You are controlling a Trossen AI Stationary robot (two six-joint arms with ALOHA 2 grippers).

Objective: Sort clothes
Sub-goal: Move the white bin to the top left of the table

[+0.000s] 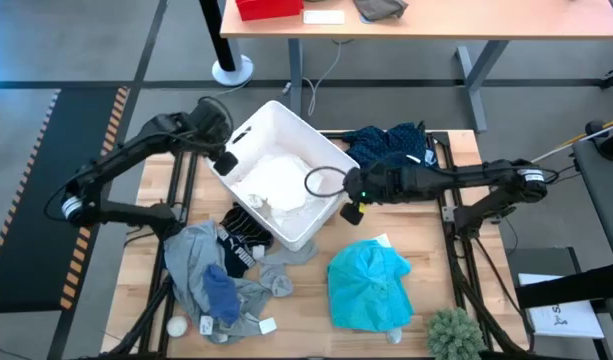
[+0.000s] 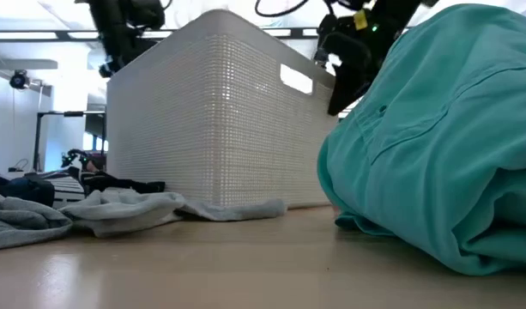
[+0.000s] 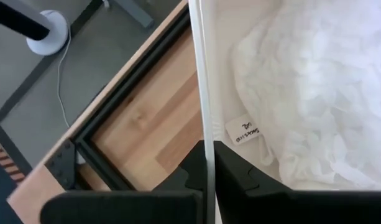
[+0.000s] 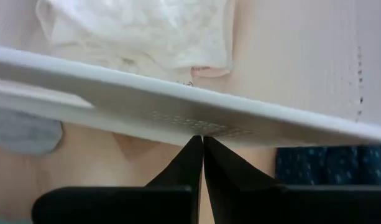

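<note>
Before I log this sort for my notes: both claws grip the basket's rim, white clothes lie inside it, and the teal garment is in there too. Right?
Not quite. The teal garment lies on the table beside the basket, not in it; the high view shows this. Only the left claw grips the rim, and white clothes lie inside.

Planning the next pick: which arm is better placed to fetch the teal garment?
Right. The right gripper at the basket rim is nearer the teal garment; the left gripper grips the far rim.

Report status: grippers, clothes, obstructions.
Left gripper shut on basket rim, right gripper shut and empty by opposite rim. White garment inside; teal garment, grey pile on table. Nothing blocking.
</note>
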